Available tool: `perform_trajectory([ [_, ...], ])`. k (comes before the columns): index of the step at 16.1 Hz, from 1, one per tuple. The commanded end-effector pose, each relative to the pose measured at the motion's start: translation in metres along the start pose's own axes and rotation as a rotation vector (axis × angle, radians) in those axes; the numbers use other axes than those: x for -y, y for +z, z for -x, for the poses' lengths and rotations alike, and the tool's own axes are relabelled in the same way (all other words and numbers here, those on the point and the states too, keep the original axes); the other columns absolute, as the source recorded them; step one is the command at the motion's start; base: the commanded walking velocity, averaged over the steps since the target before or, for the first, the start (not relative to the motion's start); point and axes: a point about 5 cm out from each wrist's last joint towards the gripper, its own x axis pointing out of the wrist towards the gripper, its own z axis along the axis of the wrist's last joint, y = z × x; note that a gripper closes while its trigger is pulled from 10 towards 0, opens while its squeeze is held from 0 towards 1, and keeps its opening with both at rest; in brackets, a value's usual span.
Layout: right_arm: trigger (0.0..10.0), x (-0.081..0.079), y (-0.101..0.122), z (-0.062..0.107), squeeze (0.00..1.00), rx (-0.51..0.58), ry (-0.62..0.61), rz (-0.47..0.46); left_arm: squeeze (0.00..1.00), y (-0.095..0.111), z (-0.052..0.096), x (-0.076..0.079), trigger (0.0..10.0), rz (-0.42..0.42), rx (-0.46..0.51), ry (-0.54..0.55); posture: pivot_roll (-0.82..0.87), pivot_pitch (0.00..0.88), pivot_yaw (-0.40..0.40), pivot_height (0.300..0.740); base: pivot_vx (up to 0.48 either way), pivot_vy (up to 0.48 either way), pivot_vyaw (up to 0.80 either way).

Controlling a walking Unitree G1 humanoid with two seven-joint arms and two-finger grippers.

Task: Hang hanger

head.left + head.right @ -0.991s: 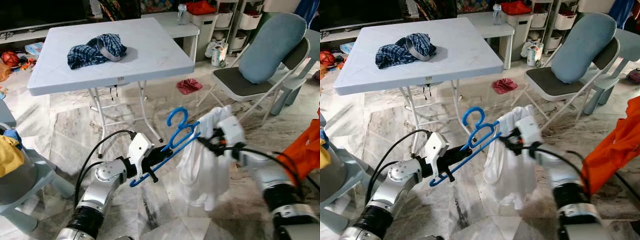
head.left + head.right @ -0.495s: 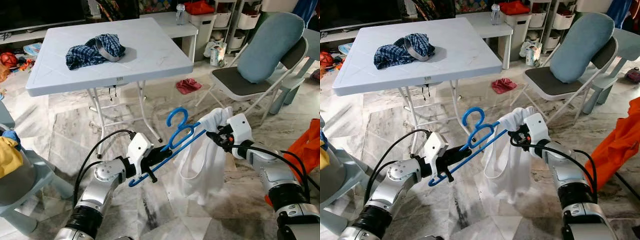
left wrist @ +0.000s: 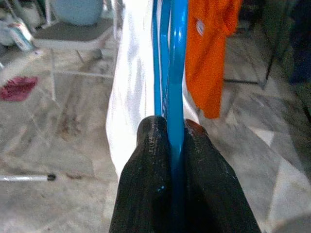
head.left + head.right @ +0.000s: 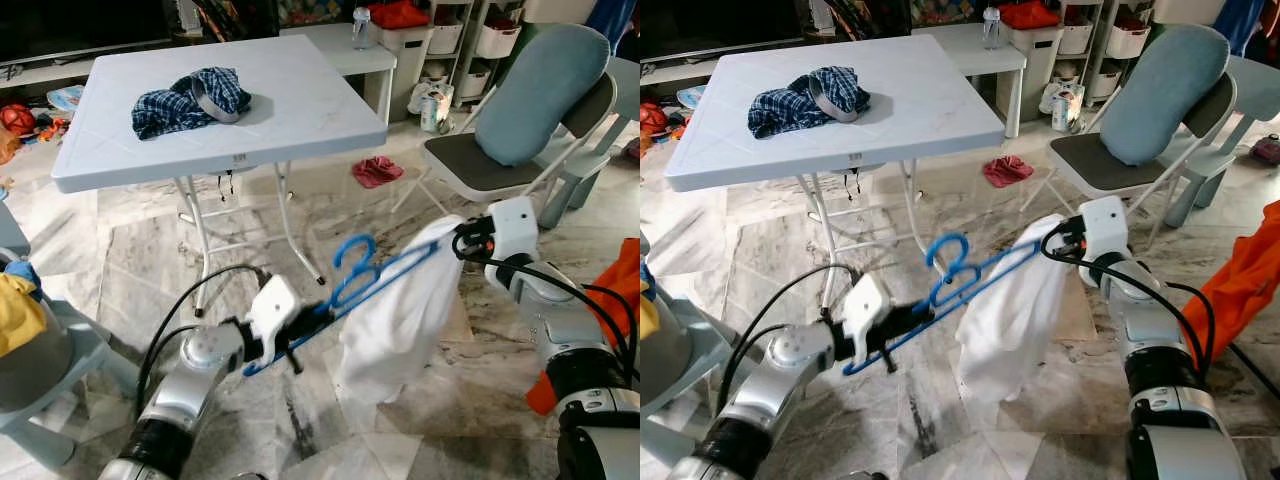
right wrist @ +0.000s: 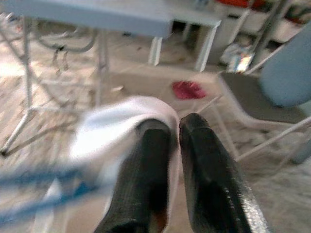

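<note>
A blue plastic hanger slants up over the marble floor, hook uppermost. My left gripper is shut on its lower end; in the left wrist view the black fingers clamp the blue bar. A white garment hangs from the hanger's far arm and droops toward the floor. My right gripper is shut on the garment's top corner at the hanger's upper tip; in the right wrist view its fingertips pinch the white cloth.
A white folding table with a plaid shirt stands behind. A folding chair with a blue cushion is at the right, an orange garment at the right edge. A red cloth lies on the floor.
My right gripper has swung out to the right and up, drawing the white garment taut along the hanger's arm. The left arm has dropped a little, still holding the hanger.
</note>
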Motion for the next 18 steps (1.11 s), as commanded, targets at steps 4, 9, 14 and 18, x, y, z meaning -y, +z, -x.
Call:
perform_trajectory([
  [4, 0.0, 0.012, 0.016, -0.004, 0.0, 0.063, -0.118, 0.03, 0.0, 0.002, 0.007, 0.007, 6.4, -0.055, -0.011, -0.062, -0.13, 0.0, -0.02, 0.74, 0.0, 0.0, 0.0],
  [9, 0.0, 0.041, 0.004, 0.003, 0.0, -0.045, -0.393, 0.168, 0.0, 0.01, 0.023, 0.012, 7.0, -0.034, 0.036, -0.035, -0.11, 0.0, -0.028, 0.74, 0.0, 0.0, 0.0],
  [14, 0.0, 0.029, 0.025, -0.007, 0.0, 0.088, -0.338, 0.113, 0.0, -0.004, 0.028, 0.021, 9.5, -0.001, -0.036, -0.027, -0.11, 0.0, -0.034, 0.74, 0.0, 0.0, 0.0],
  [18, 0.0, 0.019, 0.0, 0.001, 0.0, 0.056, -0.233, -0.049, 0.0, 0.007, 0.029, -0.006, 10.0, 0.102, 0.074, 0.36, -0.11, 0.0, -0.026, 0.74, 0.0, 0.0, 0.0],
])
